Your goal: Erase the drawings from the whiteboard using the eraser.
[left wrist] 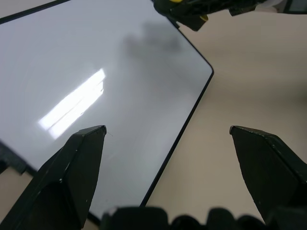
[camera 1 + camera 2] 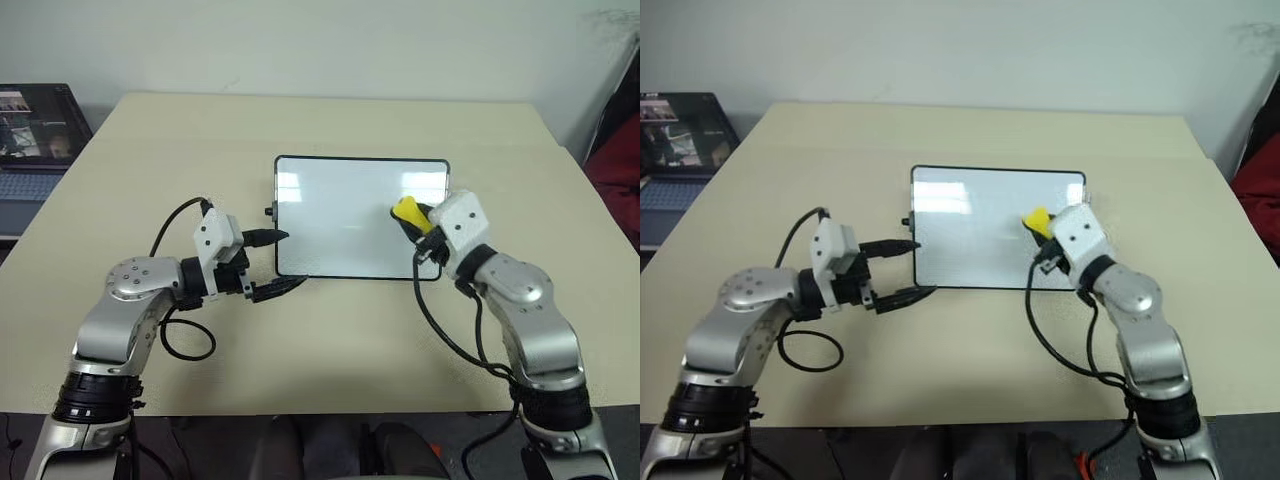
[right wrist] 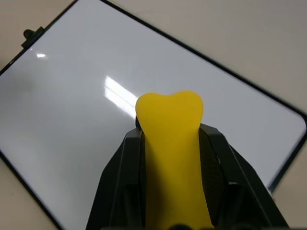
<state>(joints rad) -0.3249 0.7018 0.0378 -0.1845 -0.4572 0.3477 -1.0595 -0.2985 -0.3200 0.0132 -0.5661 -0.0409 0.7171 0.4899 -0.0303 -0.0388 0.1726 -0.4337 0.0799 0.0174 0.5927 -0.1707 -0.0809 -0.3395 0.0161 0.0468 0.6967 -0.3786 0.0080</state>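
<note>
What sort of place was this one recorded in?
Probably an office or lab: a plain beige table against a bare pale wall, with an open laptop on a side surface and a small whiteboard.

Yellow eraser [image 3: 169,143] pinched above the right side of the blank whiteboard [image 2: 340,225].

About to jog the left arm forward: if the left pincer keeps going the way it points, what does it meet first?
Most likely the whiteboard: the open left pincer straddles its near left corner, pointing across the glossy surface toward the right pincer holding the eraser. Its height above the board is unclear.
</note>
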